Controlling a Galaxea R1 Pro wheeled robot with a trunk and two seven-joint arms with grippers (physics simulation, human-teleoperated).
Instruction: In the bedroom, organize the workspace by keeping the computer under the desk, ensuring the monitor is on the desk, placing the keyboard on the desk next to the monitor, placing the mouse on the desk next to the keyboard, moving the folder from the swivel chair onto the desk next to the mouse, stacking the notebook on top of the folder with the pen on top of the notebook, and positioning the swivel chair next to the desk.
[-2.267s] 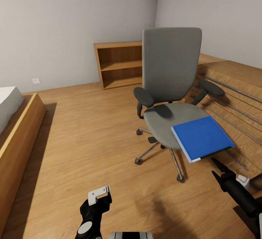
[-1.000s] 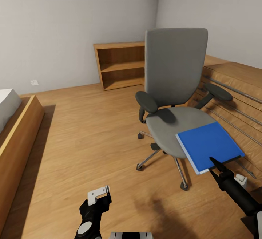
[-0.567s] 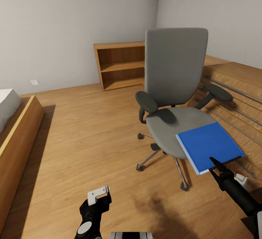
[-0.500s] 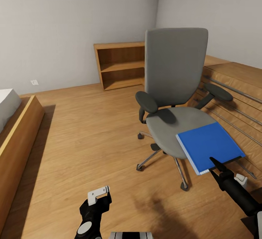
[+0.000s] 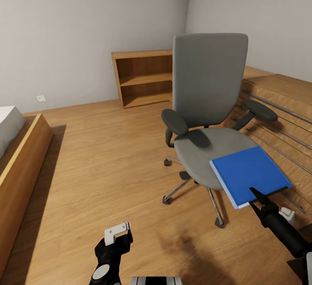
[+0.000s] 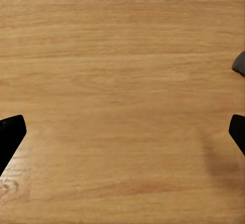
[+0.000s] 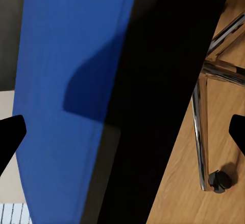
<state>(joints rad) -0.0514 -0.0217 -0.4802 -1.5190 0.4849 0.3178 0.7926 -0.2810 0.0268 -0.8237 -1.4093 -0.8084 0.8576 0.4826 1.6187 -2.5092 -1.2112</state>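
Right wrist view: folder (image 7: 61, 96) cut off.

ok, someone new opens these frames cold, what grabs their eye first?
The bright blue folder lying on the grey swivel chair, jutting past the seat's front edge near a wooden drawer chest. Next, the right pincer, open, its tips right at the folder's near edge. The left pincer hangs open over bare wooden floor.

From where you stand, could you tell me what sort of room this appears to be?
Probably a bedroom with a work corner: a grey swivel chair with black armrests holding a flat bright blue folder, an empty open wooden bookshelf against the wall, and a wood-framed bed edge.
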